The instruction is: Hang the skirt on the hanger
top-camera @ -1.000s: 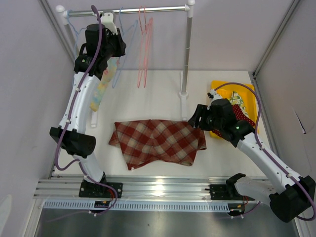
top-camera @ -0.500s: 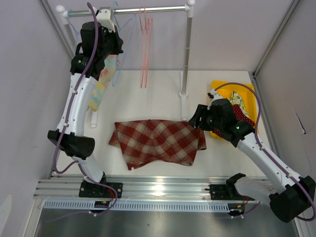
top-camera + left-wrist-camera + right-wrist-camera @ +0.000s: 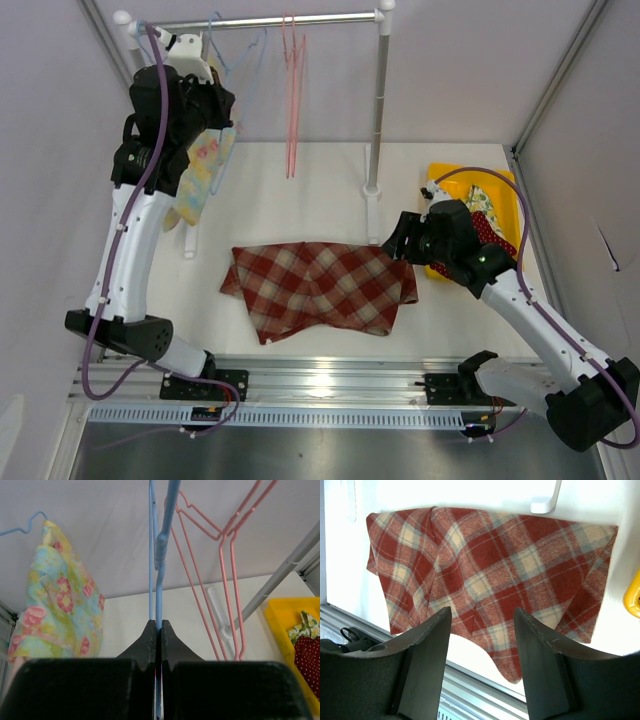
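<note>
The red plaid skirt (image 3: 320,285) lies flat on the white table; it fills the right wrist view (image 3: 495,570). My right gripper (image 3: 392,240) hovers above the skirt's right edge, open and empty (image 3: 482,625). My left gripper (image 3: 205,80) is raised near the left end of the rail and is shut on a blue hanger (image 3: 161,555), whose thin bar runs up between the closed jaws (image 3: 157,625). In the top view the blue hanger (image 3: 243,52) hangs just under the rail.
A metal rail (image 3: 300,19) on a white post (image 3: 378,110) carries pink hangers (image 3: 293,90) and a floral garment (image 3: 200,175) on another blue hanger. A yellow bin (image 3: 445,172) with red polka-dot cloth (image 3: 490,230) stands at the right.
My left arm has swung left and up along the rail, taking the blue hanger with it. The right arm and the skirt have not moved.
</note>
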You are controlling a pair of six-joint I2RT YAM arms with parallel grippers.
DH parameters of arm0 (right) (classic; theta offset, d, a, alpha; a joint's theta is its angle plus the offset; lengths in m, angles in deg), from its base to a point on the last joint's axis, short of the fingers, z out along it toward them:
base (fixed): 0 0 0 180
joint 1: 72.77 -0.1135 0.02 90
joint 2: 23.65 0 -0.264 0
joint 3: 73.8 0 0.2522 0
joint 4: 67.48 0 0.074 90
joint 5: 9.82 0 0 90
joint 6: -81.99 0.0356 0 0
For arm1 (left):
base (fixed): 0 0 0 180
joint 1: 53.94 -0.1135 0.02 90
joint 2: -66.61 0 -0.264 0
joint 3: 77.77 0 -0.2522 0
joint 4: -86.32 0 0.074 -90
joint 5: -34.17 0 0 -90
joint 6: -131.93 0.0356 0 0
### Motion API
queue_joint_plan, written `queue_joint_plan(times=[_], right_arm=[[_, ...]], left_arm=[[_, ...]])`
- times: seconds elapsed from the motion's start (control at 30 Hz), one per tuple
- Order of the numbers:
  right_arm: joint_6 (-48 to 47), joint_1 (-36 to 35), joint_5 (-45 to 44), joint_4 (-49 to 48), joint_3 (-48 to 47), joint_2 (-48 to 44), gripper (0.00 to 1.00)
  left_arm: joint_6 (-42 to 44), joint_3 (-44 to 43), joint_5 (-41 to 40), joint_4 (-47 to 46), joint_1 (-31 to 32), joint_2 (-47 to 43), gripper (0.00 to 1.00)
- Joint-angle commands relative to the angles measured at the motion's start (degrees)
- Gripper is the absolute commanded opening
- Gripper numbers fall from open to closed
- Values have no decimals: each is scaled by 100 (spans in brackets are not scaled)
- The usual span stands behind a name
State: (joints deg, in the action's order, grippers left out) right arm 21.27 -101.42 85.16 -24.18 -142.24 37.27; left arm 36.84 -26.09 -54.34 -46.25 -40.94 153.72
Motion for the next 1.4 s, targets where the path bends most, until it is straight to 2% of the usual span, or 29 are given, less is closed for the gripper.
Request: queue_joint_plan(times=[0.0, 0.1, 0.27, 0.37, 0.47, 0.5, 0.7, 0.87, 1.03, 1.2, 1.37], right_arm=[[-133, 25, 13, -19, -113, -134, 58], [-133, 25, -5, 16, -105, -169, 58], [-142, 17, -22, 113, -105, -274, 58], [-124, 17, -23, 201, -105, -335, 58], [-115, -27, -14, 324, -166, -406, 57], [-115, -45, -40, 420, -210, -450, 57], [-54, -369, -233, 833, -368, -687, 56], [122, -878, -418, 1080, -404, -881, 56], [333, -1485, -953, 1396, -334, -907, 55], [675, -2126, -1455, 1555, -158, -942, 53], [974, -2488, -1806, 1905, 44, -1013, 52]], left_arm=[[104, 258, 114, -71, -7, -510, 0], [34, 706, 140, 52, -7, -914, 0], [-124, 1989, 280, -18, 10, -1749, 0], [-300, 2666, 763, -1, 63, -2259, 0], [-414, 3316, 1027, 43, 431, -2654, 0], [-423, 3857, 1045, 52, 763, -2742, 0], [-906, 5083, 1168, -255, 2187, -3305, 0], [-1468, 6041, 1730, -993, 2716, -3622, 0], [-2004, 6929, 2336, -1931, 3314, -3543, 0], [-2269, 7429, 2250, -2505, 3885, -3385, 0], [-2418, 7799, 2372, -2988, 4000, -3306, 0]])
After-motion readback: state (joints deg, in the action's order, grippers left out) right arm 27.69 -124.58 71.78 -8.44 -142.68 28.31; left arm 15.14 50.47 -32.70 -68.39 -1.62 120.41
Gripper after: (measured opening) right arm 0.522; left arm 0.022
